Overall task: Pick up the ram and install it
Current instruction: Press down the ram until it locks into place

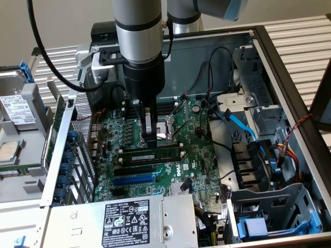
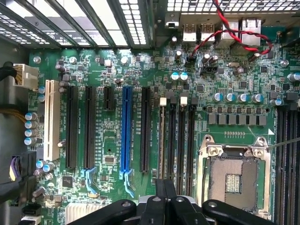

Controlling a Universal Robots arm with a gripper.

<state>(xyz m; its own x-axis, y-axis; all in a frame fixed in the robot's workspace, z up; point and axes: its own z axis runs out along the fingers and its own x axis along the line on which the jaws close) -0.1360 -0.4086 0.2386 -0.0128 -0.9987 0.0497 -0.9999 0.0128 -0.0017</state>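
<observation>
Claw (image 2: 165, 206): sitting nearest the wrist lens, fingers pressed together, gripping nothing, hovering directly over the ram (image 1: 155, 155). Ram: lying edge-up in a black memory slot beside the CPU socket (image 2: 233, 177), apparently already seated.

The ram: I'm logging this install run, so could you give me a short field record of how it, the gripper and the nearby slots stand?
ram: on edge along a black memory slot, white label facing the exterior view
gripper: directly above the ram, tip at its top edge
seating: cannot tell if fully pressed in
neighbouring memory slots: empty
blue slot: empty
processor socket: beside the ram, no cooler on it
</observation>
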